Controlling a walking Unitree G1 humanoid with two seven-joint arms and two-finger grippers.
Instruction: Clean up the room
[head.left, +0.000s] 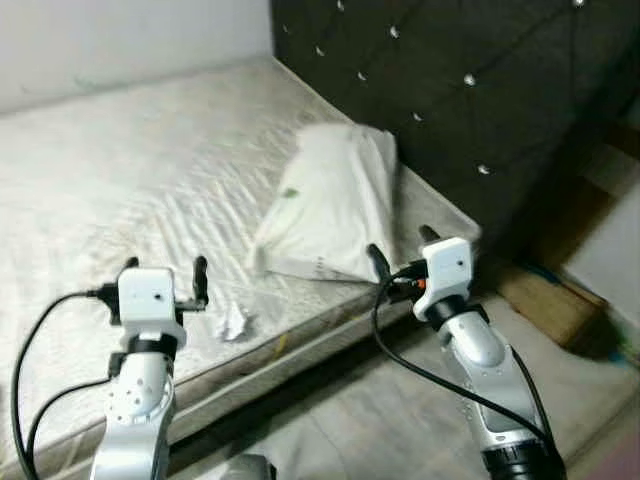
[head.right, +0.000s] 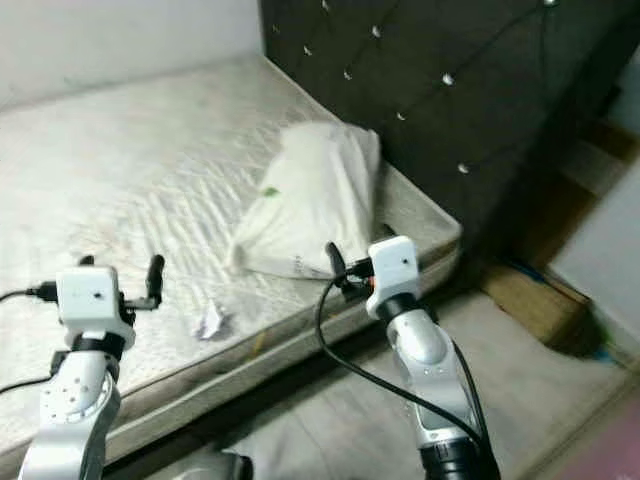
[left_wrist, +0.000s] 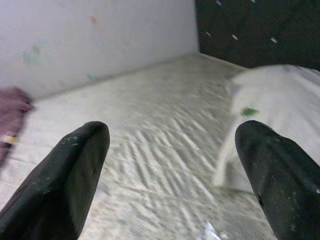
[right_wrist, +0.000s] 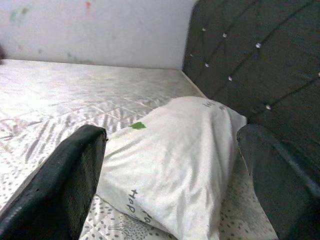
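Observation:
A white pillow lies on the bare mattress close to the dark tufted headboard. A small crumpled white paper rests near the mattress's front edge. My left gripper hovers open over that front edge, just left of the paper. My right gripper is open at the mattress corner, its fingers pointing at the pillow from a short distance. Nothing is held between either pair of fingers.
A brown cardboard box sits on the floor to the right of the bed. A purple cloth lies at the far end of the mattress by the white wall. Grey floor runs along the bed's front.

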